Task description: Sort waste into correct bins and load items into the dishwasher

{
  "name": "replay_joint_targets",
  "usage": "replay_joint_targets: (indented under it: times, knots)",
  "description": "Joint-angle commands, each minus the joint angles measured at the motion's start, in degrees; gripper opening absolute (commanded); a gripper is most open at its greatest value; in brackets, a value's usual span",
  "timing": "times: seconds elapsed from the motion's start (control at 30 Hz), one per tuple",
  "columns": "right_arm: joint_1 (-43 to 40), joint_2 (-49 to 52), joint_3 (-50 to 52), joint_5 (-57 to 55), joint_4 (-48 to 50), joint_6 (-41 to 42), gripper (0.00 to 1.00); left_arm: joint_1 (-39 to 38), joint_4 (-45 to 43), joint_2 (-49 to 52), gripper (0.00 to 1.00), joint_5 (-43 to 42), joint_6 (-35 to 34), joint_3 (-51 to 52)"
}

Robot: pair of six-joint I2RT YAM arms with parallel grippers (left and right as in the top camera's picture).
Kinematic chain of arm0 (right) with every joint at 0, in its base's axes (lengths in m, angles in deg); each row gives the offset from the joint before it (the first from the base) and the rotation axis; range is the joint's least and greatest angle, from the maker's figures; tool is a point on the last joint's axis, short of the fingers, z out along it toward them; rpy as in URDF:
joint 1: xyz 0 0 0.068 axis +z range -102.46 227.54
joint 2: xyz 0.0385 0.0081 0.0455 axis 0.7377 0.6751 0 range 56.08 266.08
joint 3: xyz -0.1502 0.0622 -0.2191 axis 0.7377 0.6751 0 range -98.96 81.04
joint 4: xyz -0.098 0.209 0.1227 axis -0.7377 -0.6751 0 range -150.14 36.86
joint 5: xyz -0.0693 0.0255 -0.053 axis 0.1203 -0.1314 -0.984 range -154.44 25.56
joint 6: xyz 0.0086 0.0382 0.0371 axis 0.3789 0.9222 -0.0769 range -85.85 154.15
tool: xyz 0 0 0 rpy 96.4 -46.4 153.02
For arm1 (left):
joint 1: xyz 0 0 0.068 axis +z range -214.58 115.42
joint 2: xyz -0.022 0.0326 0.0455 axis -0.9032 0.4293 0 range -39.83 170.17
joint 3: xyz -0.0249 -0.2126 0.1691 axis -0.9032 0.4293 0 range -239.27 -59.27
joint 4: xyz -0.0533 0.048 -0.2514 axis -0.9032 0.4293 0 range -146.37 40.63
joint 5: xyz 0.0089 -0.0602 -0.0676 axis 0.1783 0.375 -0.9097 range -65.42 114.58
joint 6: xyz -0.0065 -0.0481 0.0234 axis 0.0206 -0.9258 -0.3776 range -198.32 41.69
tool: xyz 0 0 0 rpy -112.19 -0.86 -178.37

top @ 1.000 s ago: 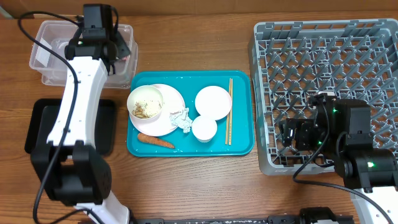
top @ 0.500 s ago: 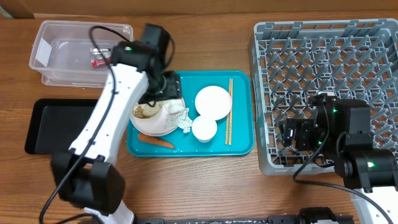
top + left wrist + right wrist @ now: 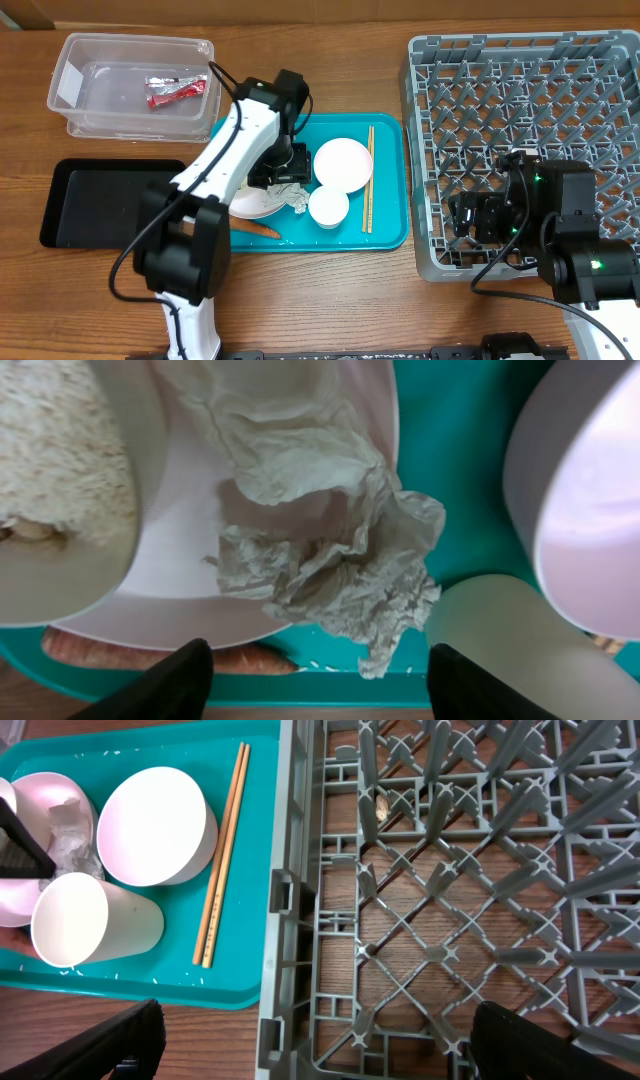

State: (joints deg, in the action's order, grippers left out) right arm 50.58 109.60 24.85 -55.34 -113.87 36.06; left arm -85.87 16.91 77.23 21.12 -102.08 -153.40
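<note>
Tissue (image 3: 330, 560) lay crumpled on plate (image 3: 190, 560) rim, overhanging teal tray (image 3: 455, 460); left gripper (image 3: 318, 660) hovered above it, jaws apart, empty; right gripper (image 3: 315, 1020) spread wide over grey dish rack (image 3: 450, 870).

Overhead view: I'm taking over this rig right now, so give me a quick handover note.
Left gripper: jaws open, nothing held, just above the tissue on the plate.
Right gripper: jaws open, empty, over the rack.
Done: wrapper lies in the clear tub.
Left: bin the tissue, the rice in the rice bowl and the carrot; move plate, rice bowl, second bowl, cup and chopsticks from the teal tray to the rack.
</note>
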Motion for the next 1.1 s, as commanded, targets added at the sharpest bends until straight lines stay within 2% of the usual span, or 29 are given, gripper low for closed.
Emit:
replay_joint_targets:
  times: [0.0, 0.07, 0.17, 0.23, 0.37, 0.6, 0.77, 0.9, 1.07]
  knots:
    - [0.11, -0.35, -1.64, -0.04, 0.11, 0.28, 1.0, -0.57, -0.04, 3.45, 0.68, -0.72, 0.44, 0.2]
    - [0.11, -0.35, -1.64, -0.04, 0.13, 0.28, 1.0, -0.59, -0.04, 4.46, 0.62, -0.83, 0.46, 0.2]
    - [0.11, -0.35, -1.64, -0.04, 0.11, 0.28, 1.0, -0.59, -0.55, 5.2, 0.43, -0.85, 0.46, 0.2]
    - [0.11, -0.35, -1.64, -0.04, 0.11, 0.31, 1.0, -0.59, -1.14, 5.2, 0.37, -0.87, 0.46, 0.2]
    - [0.11, -0.35, -1.64, -0.04, 0.11, 0.28, 1.0, -0.66, -1.64, 5.2, 0.35, -1.05, 0.44, 0.2]
    - [0.11, -0.35, -1.64, -0.04, 0.11, 0.28, 1.0, -0.66, -1.55, 5.2, 0.04, -1.07, 0.44, 0.2]
    - [0.11, -0.35, -1.64, -0.04, -0.13, 0.28, 1.0, -0.52, -0.02, 5.05, 0.04, -1.09, 0.83, -0.42]
    - [0.11, -0.35, -1.64, -0.04, -0.31, 0.28, 1.0, -0.35, 4.76, 3.13, 0.04, -0.96, 3.48, -5.86]
    - [0.11, -0.35, -1.64, -0.07, -0.31, 0.28, 1.0, 0.66, 5.14, -2.36, 0.04, 1.33, 4.07, -11.85]
